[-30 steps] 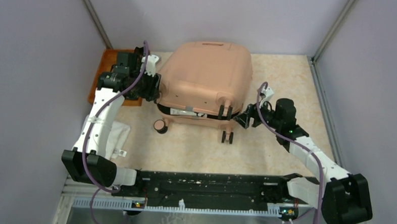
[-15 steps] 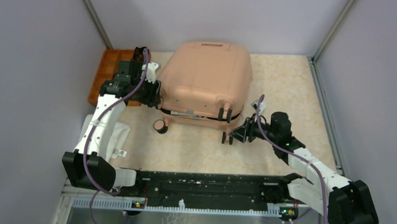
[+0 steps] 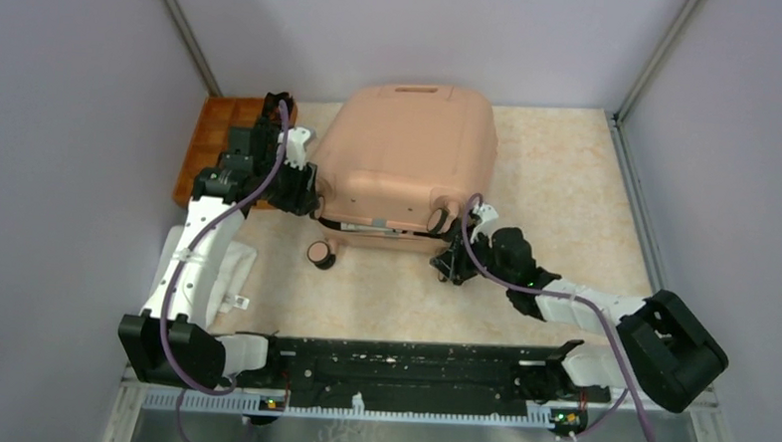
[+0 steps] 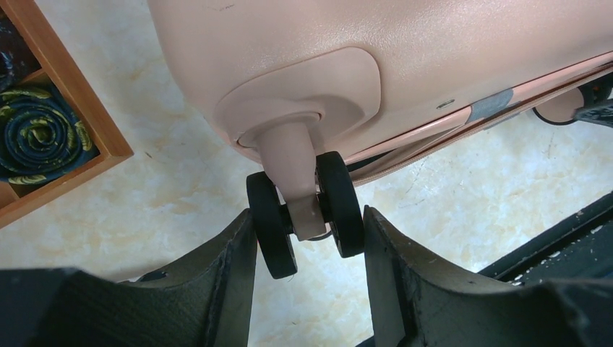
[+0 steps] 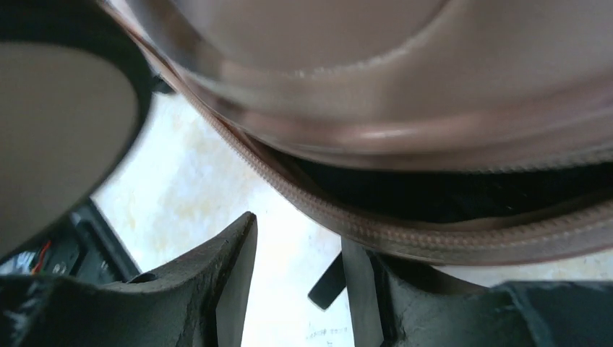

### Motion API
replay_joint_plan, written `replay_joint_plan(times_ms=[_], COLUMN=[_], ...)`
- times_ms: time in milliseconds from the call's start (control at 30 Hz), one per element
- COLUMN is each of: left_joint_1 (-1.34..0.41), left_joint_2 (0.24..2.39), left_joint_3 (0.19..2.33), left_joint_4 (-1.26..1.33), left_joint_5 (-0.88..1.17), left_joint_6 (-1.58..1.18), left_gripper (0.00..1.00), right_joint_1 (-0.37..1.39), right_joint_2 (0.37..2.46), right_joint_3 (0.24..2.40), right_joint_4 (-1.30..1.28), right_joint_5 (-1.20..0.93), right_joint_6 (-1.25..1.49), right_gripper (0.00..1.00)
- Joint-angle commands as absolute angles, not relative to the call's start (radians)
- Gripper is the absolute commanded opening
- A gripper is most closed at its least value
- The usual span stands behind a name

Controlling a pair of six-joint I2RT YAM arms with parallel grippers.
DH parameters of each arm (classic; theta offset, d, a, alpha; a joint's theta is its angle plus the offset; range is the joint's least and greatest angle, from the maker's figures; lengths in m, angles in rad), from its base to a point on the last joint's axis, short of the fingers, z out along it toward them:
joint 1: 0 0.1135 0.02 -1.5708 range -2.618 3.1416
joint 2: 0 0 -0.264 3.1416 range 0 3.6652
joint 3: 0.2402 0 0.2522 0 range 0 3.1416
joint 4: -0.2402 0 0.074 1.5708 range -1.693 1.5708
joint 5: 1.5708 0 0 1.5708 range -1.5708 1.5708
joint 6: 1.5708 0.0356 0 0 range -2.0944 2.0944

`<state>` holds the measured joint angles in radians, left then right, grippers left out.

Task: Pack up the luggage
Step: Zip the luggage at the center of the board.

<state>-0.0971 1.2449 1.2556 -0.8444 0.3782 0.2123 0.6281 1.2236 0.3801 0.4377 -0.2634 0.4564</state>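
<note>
Peach-pink luggage (image 3: 410,142), black wheels (image 4: 307,213); orange tray (image 3: 217,114); seemingly navy-and-olive swirled roll (image 4: 40,134)

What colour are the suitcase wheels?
The wheels are black, best seen in the left wrist view.

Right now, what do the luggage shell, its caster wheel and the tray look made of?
Luggage shell: likely moulded hard plastic, peach-pink, semi-gloss; soft highlights, rounded moulded wheel housing.
Caster wheel: black tyres, matte, rubber or plastic, can't tell; pink plastic-looking fork.
Tray: seems wood, orange-brown varnish; faint grain on its rim.
</note>
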Motion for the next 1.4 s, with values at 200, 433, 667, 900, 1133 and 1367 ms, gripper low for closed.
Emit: replay_joint_plan(times_ms=[200,433,667,900,1133,1367], left_joint_1=[-0.126,-0.126,-0.126,-0.126,-0.126,-0.127], left_joint_2=[1.136,1.074,1.082,1.134,1.132,1.118], left_joint_3=[1.19,1.105,1.14,1.184,1.192,1.227], left_joint_4=[-0.869,-0.901,-0.954,-0.93,-0.928,-0.961], left_joint_5=[0.599,0.591,0.601,0.607,0.619,0.632], left_joint_6=[0.272,0.3,0.331,0.339,0.344,0.364], left_gripper=[0.0,0.0,0.0,0.0,0.0,0.0], right_joint_1=[0.889,0.984,1.058,1.253,1.379,1.344], right_joint_2=[1.453,1.645,1.615,1.373,1.411,1.716], right_joint_3=[0.355,0.388,0.401,0.202,0.315,0.626], right_joint_4=[1.045,1.369,1.35,1.245,1.028,0.983], right_joint_5=[0.304,0.509,0.569,0.596,0.638,0.604], right_joint_6=[0.52,0.541,0.377,0.186,0.079,-0.044], right_gripper=[0.51,0.53,0.53,0.5,0.25,0.0])
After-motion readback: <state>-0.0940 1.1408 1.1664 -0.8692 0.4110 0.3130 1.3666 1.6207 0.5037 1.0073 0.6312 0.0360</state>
